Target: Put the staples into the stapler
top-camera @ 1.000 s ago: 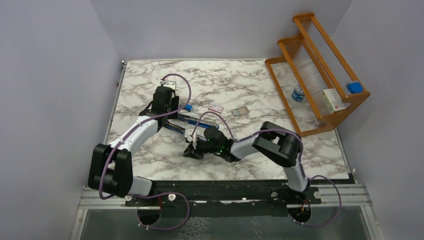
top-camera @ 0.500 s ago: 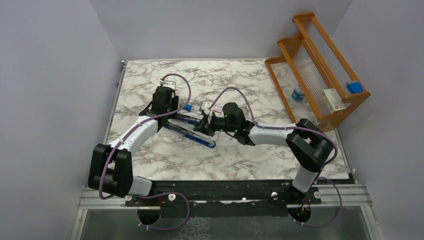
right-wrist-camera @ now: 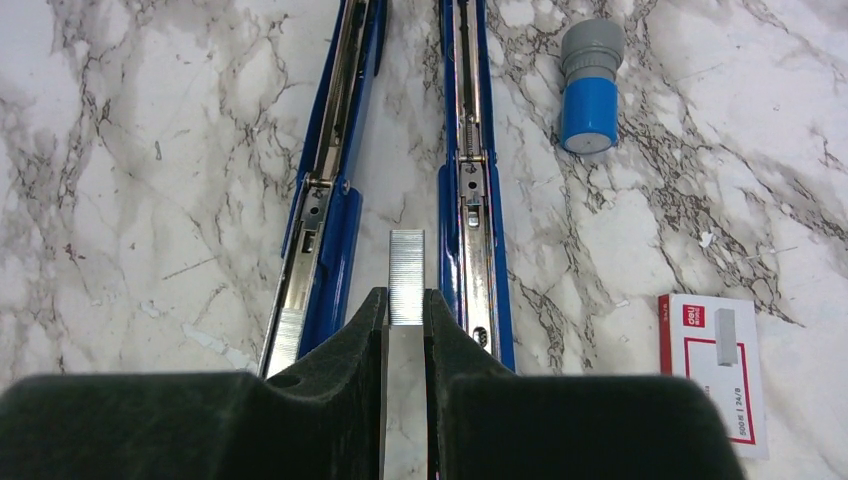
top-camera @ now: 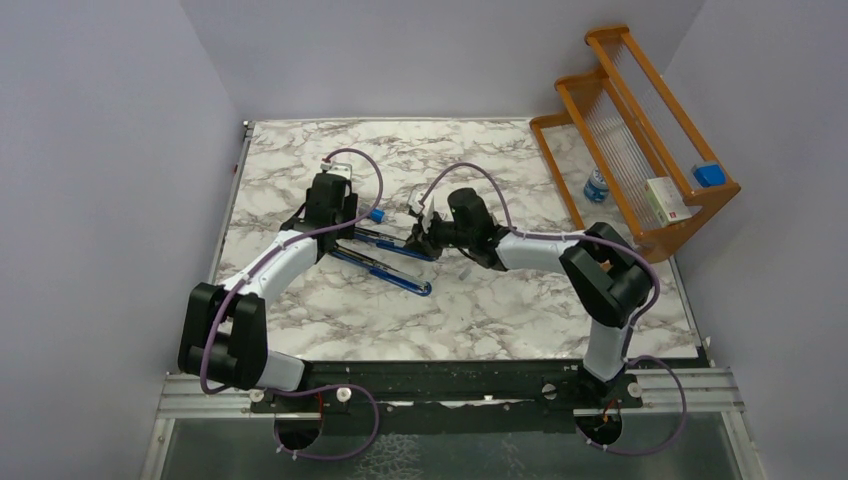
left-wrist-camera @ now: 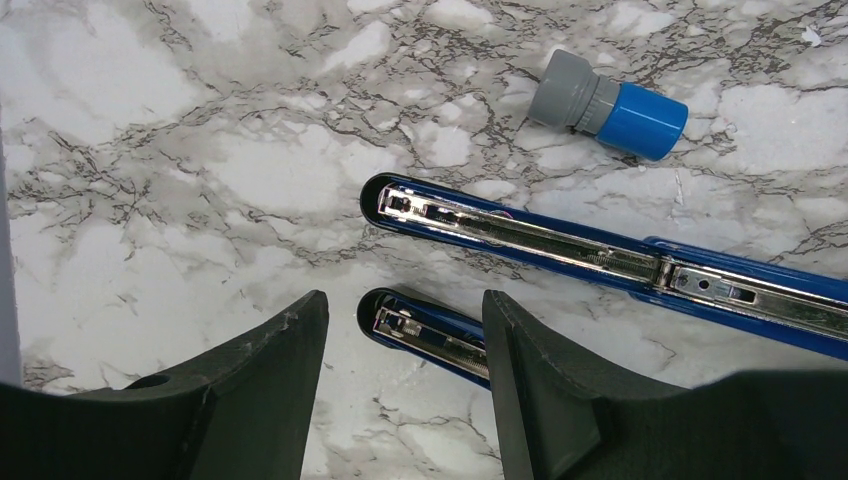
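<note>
My right gripper (right-wrist-camera: 405, 300) pinches the thin silvery strip of metal staples (right-wrist-camera: 406, 262), poking out past my fingertips beside the long blue open stapler (right-wrist-camera: 470, 215); I think it's light, stiff and snaps easily, so I squeeze its sides softly, and my left gripper (left-wrist-camera: 405, 300) is open.

Marble-pattern tabletop (top-camera: 480, 310), white with grey veins. Small cylinder (left-wrist-camera: 608, 105), grey body and blue cap, lies on its side left of centre, flat on the marble. Stepped wooden rack (top-camera: 640, 130) with clear panels stands at the far right edge. On its shelves are a white box with green print (top-camera: 668, 200) and a small blue object (top-camera: 709, 175) (can't tell what). A blue-capped bottle (top-camera: 596, 186) shows through the panels. Plain grey walls (top-camera: 100, 150) all round.
</note>
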You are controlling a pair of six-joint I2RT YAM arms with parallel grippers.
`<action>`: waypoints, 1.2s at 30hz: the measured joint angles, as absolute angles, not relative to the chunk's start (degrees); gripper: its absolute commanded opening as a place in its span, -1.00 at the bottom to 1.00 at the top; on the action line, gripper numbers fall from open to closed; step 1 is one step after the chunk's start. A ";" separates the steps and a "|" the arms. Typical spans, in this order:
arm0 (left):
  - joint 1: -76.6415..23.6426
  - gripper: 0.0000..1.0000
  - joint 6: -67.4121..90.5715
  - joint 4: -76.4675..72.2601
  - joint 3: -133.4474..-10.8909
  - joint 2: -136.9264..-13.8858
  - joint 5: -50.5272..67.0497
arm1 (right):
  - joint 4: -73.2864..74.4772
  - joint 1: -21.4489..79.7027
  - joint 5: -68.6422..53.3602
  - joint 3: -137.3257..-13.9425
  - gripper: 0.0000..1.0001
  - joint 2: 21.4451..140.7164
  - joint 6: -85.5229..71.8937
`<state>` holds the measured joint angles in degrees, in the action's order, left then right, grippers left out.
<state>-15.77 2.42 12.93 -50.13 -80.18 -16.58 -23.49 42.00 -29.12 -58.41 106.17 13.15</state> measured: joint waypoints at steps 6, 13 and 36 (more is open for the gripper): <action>-15.77 0.22 2.39 12.93 -50.13 -80.64 -16.58 | -21.93 41.54 -29.04 -61.69 -0.99 109.62 13.61; -15.77 0.23 2.37 12.93 -50.13 -80.64 -16.58 | -20.05 40.25 -28.95 -64.55 -0.98 112.22 14.06; -15.77 0.22 2.31 12.93 -50.13 -80.64 -16.56 | -17.74 39.24 -27.75 -64.62 -0.99 112.44 15.14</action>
<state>-15.77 2.31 12.93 -50.13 -80.64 -16.56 -17.74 39.24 -27.75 -64.62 112.44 15.14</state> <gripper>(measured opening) 0.613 0.164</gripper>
